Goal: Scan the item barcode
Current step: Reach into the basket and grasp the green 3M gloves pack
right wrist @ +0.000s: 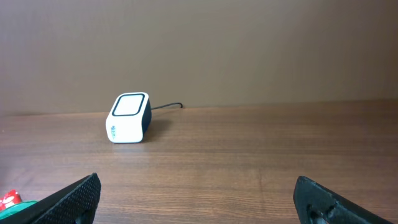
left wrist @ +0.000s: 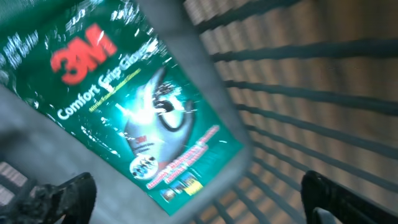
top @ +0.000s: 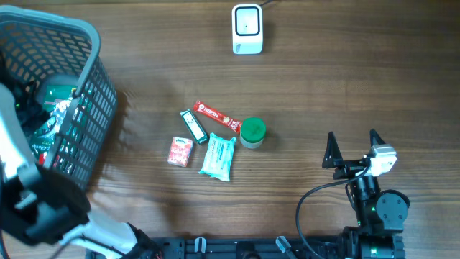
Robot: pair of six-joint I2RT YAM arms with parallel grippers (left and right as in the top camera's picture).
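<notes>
A green 3M Comfort Grip package lies loose on the floor of the grey mesh basket. My left gripper hangs over it, open, with one dark finger on each side and nothing between them. The white barcode scanner stands at the table's far edge, and it also shows ahead in the right wrist view as the scanner. Low at the near right, my right gripper is open and empty, pointing toward the scanner.
Mid-table lie a red stick packet, a small green-and-white box, a red-pink sachet, a teal wipes pack and a green-lidded jar. The basket's slatted wall rises close to the left gripper.
</notes>
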